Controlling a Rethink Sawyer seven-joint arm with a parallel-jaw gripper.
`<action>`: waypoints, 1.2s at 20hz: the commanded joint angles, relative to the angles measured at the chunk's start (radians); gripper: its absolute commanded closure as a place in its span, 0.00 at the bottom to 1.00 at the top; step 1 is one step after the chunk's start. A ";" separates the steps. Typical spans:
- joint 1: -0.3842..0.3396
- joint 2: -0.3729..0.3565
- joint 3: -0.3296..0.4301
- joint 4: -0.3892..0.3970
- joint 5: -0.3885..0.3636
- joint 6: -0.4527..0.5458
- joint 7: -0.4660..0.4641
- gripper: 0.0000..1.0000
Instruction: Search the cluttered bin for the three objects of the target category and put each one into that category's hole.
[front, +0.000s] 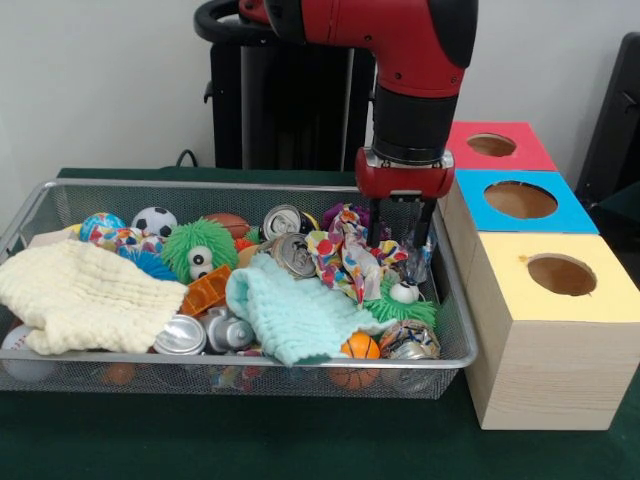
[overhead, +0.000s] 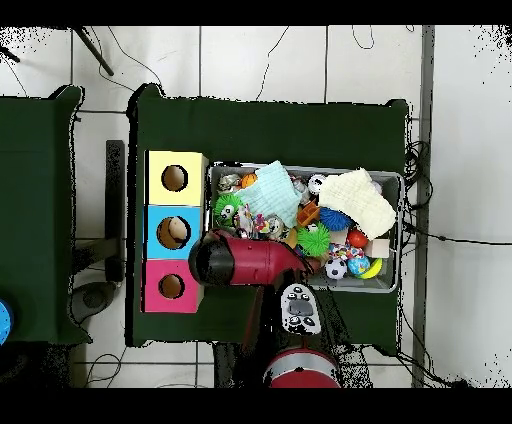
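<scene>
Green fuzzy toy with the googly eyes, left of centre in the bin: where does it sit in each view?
Front view: the green fuzzy toy lies left of centre, toward the bin's far side, just right of the cream cloth.
Overhead view: probably the green fuzzy toy at mid-bin; a second green one makes this uncertain.
Shared landmark: the cream cloth.

Red arm (front: 400, 30), black joints, red wrist collar (front: 404, 175)

the bin (front: 455, 300) is shiny wire mesh with a metal rim. cans (front: 180, 336) look like dented, glossy aluminium. two cloths (front: 85, 295) are soft and nubbly. boxes (front: 530, 375) show matt pale wood grain; table (front: 300, 440) cover is matt.
</scene>
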 joint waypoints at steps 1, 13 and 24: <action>-0.034 0.016 0.058 0.057 -0.049 -0.096 0.135 0.00; -0.022 0.043 0.049 0.098 -0.057 -0.163 0.154 0.00; -0.027 0.061 0.057 0.129 -0.050 -0.184 0.157 0.00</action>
